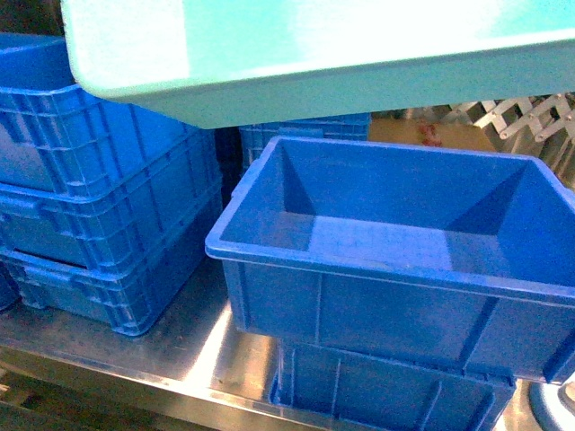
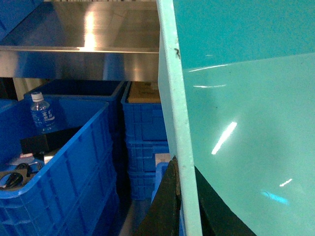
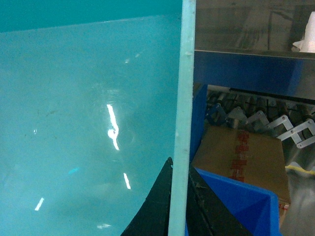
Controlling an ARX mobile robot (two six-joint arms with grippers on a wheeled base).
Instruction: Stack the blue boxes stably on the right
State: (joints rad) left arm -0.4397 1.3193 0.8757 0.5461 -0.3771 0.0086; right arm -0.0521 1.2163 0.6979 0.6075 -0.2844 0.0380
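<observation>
Pale turquoise tub (image 1: 296, 54) held aloft, in front of the open royal-blue bin (image 1: 395, 260) that serves as landmark here. Left claw (image 2: 178, 206) pinched onto one rim of the tub, dark fingers either side of the wall. Right claw (image 3: 178, 206) pinched likewise on the opposite rim. Tub underside filling the top of the head view, tilted, its left end lower and hanging past the bin's left wall.

Likely trouble from here:
- Lowered while tilted, low corner probably catching the bin's rim and leaving the tub skewed, not seated.
- Smooth, glossy walls and thin rim grips, so a slip from either claw seems possible if the arms move unevenly.
- Landmark bin resting on a lower royal-blue crate (image 1: 386, 391) and overhanging it; a sideways push could perhaps shift the whole pile.
- Offset to the left risks a knock against the ribbed crate stack (image 1: 108, 206) beside the bin.

Brushed steel tabletop (image 1: 202, 350) beneath the bin, shiny and probably slick. Left of the bin, in the left wrist view, another blue crate (image 2: 59, 182) holding a water bottle (image 2: 41, 112) and dark odds and ends, under a steel shelf (image 2: 98, 54). Behind the bin to the right, a cardboard box (image 3: 241, 157) and a folding metal lattice (image 3: 275, 120). Storeroom feel, dim at the back.
</observation>
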